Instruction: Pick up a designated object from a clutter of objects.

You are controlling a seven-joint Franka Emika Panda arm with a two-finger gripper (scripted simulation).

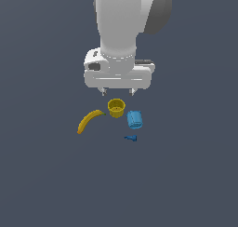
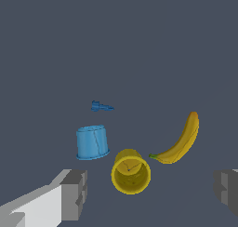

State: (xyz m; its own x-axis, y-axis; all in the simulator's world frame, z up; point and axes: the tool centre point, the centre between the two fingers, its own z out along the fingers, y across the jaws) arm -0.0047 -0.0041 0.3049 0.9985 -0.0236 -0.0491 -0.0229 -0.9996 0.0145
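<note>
The banana (image 1: 89, 120) (image 2: 181, 141), long, curved and yellow with a dark stem tip, lies on the grey floor at the exterior view's left of the clutter. Beside its stem end stands a round yellow cup (image 1: 116, 108) (image 2: 131, 171). A light-blue mug (image 1: 135, 119) (image 2: 93, 142) and a tiny dark-blue bolt-like piece (image 1: 131, 138) (image 2: 102, 106) lie close by. My gripper (image 1: 118, 92) (image 2: 151, 193) hangs open above and just behind the cup, holding nothing. Its fingers (image 2: 74, 193) stand wide apart, with the cup between them in the wrist view.
Flat dark grey floor (image 1: 186, 175) surrounds the four small items. The white arm (image 1: 123, 21) rises above the gripper in the exterior view.
</note>
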